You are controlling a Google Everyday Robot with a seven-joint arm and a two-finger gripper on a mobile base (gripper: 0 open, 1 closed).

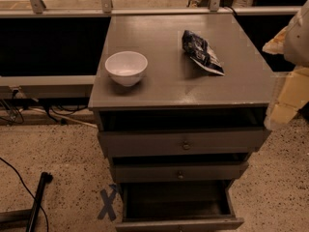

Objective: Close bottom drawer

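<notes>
The bottom drawer (179,223) of the grey-brown cabinet is pulled far out toward the camera, and its dark interior (176,200) is exposed. Its flat front runs along the lower edge of the camera view. The middle drawer (179,172) and the top drawer (183,143) above it stand slightly out, each with a small round knob. My gripper (286,98), cream-coloured, hangs at the far right edge beside the cabinet's top right corner. It is higher than the top drawer, well above the bottom drawer and apart from it.
On the cabinet top (159,88) stand a white bowl (126,67) at the left and a dark snack bag (202,52) at the right. A blue tape X (107,204) marks the speckled floor left of the bottom drawer. A black pole (36,202) and cables lie further left.
</notes>
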